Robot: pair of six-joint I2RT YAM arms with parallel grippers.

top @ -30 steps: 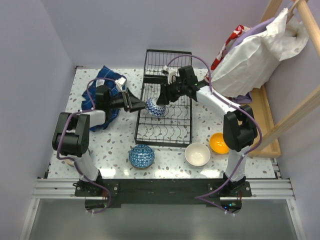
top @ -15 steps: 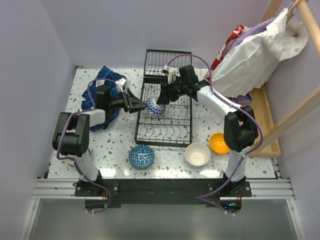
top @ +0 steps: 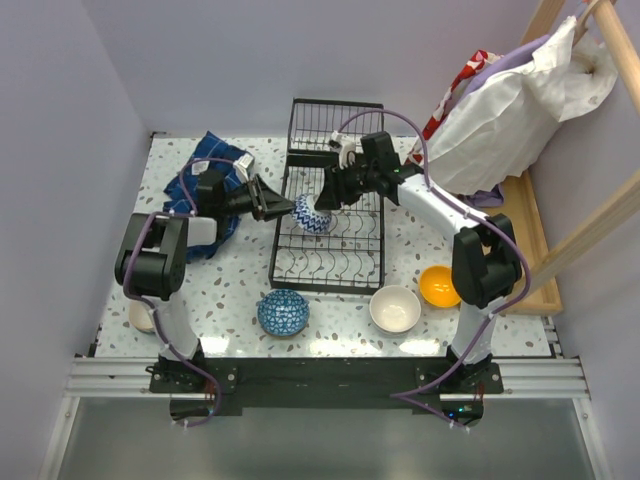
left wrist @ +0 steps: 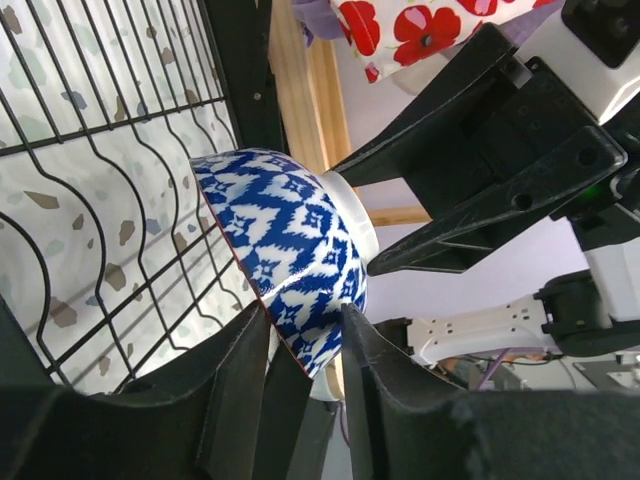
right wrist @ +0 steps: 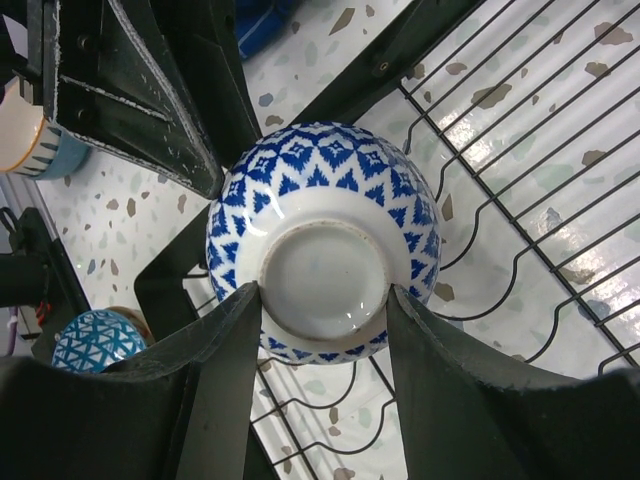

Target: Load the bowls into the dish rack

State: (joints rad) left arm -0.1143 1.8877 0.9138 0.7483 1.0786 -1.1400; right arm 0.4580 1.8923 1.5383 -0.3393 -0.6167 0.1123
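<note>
A blue-and-white patterned bowl (top: 311,214) stands on its side over the left part of the black wire dish rack (top: 330,262). My left gripper (top: 286,210) is still closing on its rim, one finger inside and one on the outer wall; the left wrist view (left wrist: 305,315) shows this on the bowl (left wrist: 290,245). My right gripper (top: 323,200) comes from the far side. In the right wrist view (right wrist: 322,290) its fingers press both sides of the bowl's white foot ring (right wrist: 322,280). A teal patterned bowl (top: 283,312), a white bowl (top: 395,308) and an orange bowl (top: 438,286) sit on the table near the rack's front.
A blue cloth (top: 208,162) lies at the far left behind my left arm. A white bag (top: 500,110) and a wooden tray (top: 532,235) stand at the right. A small beige and blue cup (top: 140,316) sits by the left arm's base.
My left gripper has edged right onto the bowl and the left arm has swung, uncovering the small cup. The right gripper has shifted slightly up and right. The bowl has barely moved.
</note>
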